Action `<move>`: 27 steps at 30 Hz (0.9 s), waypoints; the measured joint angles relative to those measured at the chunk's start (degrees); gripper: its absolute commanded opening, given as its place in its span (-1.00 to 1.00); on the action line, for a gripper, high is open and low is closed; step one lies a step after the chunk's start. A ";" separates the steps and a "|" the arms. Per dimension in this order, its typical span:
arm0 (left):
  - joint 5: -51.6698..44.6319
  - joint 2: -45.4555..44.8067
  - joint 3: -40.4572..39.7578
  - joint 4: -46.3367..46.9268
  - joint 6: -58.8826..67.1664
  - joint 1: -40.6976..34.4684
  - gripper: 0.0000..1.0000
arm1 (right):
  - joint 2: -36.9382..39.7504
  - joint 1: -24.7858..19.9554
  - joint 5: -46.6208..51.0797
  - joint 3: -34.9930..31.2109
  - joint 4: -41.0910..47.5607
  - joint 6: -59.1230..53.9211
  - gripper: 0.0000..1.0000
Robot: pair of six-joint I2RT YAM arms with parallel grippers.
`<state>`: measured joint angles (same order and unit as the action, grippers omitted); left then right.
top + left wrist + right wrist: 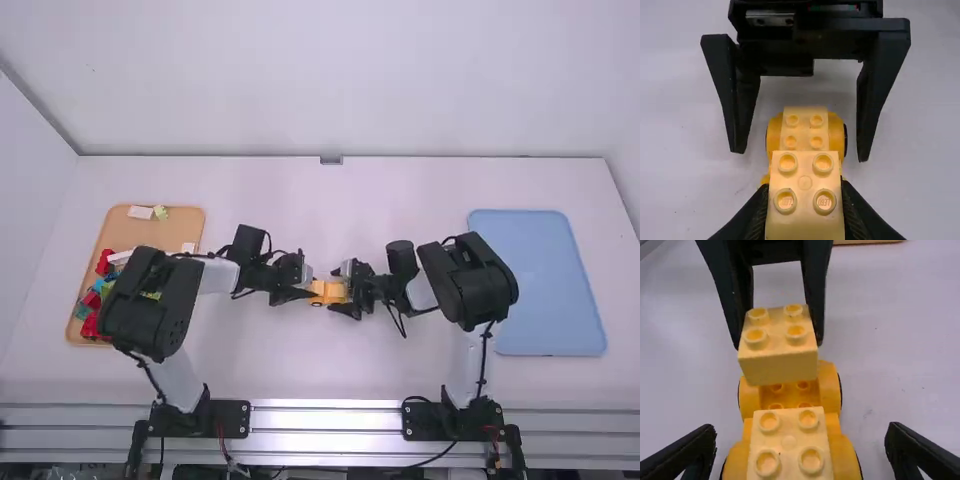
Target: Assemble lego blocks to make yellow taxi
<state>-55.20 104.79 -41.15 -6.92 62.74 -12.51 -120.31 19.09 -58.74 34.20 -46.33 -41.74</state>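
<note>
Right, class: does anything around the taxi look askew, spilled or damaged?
Nothing stands out. The left pincer holds a yellow block roughly in line with the wheeled base, and the other block looks straight.

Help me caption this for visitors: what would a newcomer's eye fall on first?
Probably the yellow wheeled base mid-table, where the left tool grips a four-studded block over one end and the right tool stands open around the other, which carries a similar block. Next would likely come the big blue tray on the right and the tan tray on the left, with its colorful pieces.
</note>
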 measured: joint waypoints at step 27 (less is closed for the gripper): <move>1.70 0.79 0.00 -0.02 1.73 -0.20 -0.66 | 0.13 2.40 2.38 2.99 6.86 -2.54 0.19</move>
<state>-53.49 105.58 -41.15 -6.94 64.47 -12.71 -120.18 21.50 -56.36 37.19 -39.46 -44.27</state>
